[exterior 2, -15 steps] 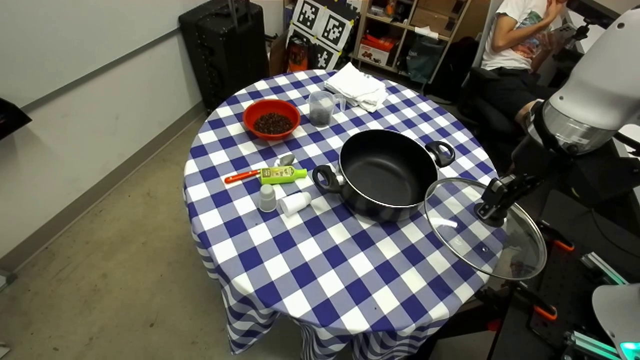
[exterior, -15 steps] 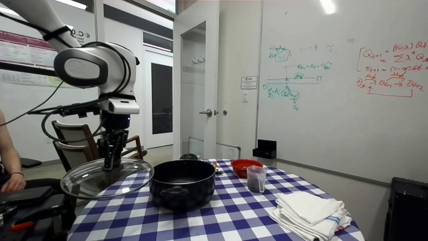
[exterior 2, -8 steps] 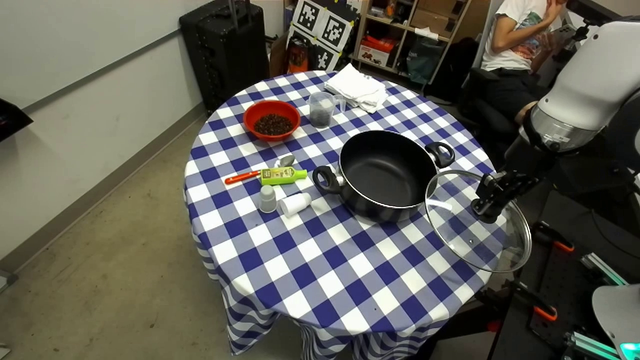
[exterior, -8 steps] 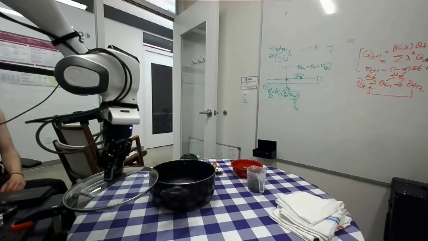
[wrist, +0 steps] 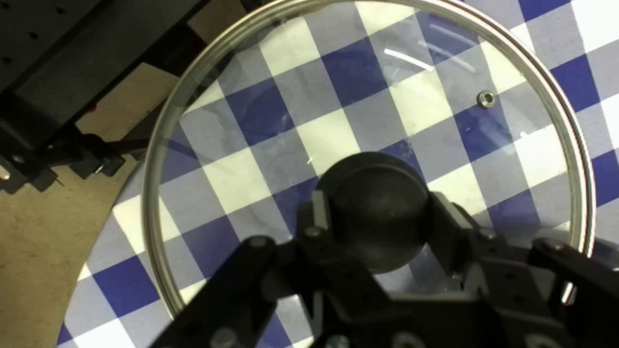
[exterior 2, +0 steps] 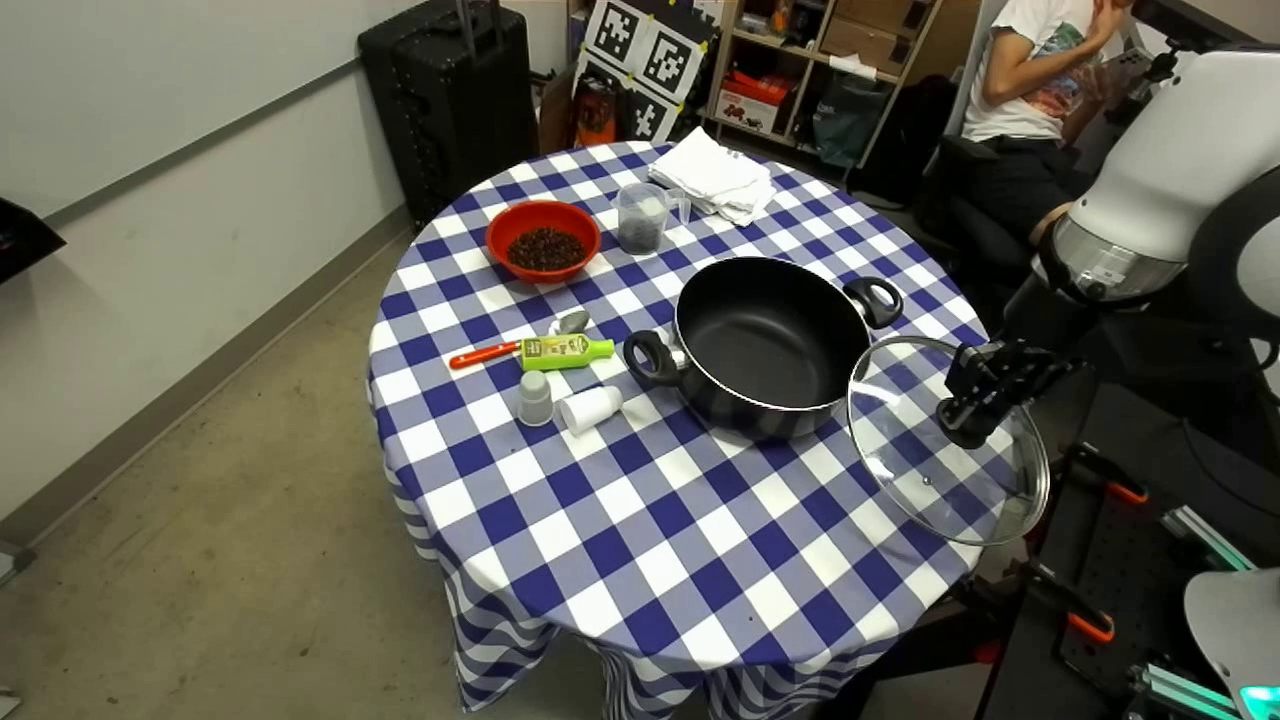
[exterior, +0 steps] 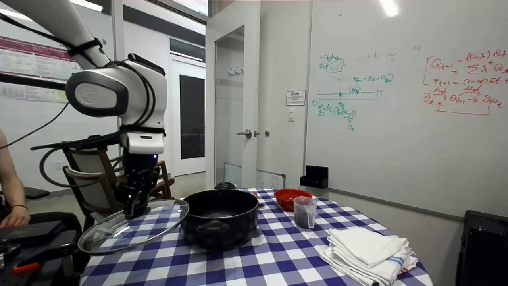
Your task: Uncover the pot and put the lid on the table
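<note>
My pincer (wrist: 384, 212) is clamped on the knob (wrist: 372, 217), lid (exterior 2: 922, 455) beneath, tilted up toward the pot (exterior 2: 770, 345); whether it touches the desk (exterior 2: 690, 540) I can't tell.

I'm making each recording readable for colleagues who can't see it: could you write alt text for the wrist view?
A black pincer grips the dark central knob of a round, metal-rimmed glass lid, seen from above. Through and around the glass shows the table, covered in blue-and-white checks; dark equipment occupies the upper left.
</note>
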Robot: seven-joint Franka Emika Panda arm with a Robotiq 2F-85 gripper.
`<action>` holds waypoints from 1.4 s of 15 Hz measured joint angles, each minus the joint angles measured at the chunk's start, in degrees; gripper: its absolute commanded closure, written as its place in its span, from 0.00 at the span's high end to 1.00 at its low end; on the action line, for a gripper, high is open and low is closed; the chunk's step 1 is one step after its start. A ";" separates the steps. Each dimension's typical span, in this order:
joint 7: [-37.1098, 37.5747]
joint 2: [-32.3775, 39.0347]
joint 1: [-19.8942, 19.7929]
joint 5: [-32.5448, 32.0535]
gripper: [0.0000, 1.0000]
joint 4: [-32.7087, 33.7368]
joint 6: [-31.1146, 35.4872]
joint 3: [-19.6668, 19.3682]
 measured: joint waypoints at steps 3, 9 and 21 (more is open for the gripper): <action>0.61 0.00 -0.09 0.01 0.25 0.05 0.00 -0.06; 3.88 -0.68 -0.69 -3.02 0.25 0.48 -0.91 -0.04; 13.22 -12.63 -5.48 -14.19 0.25 1.42 -18.79 0.03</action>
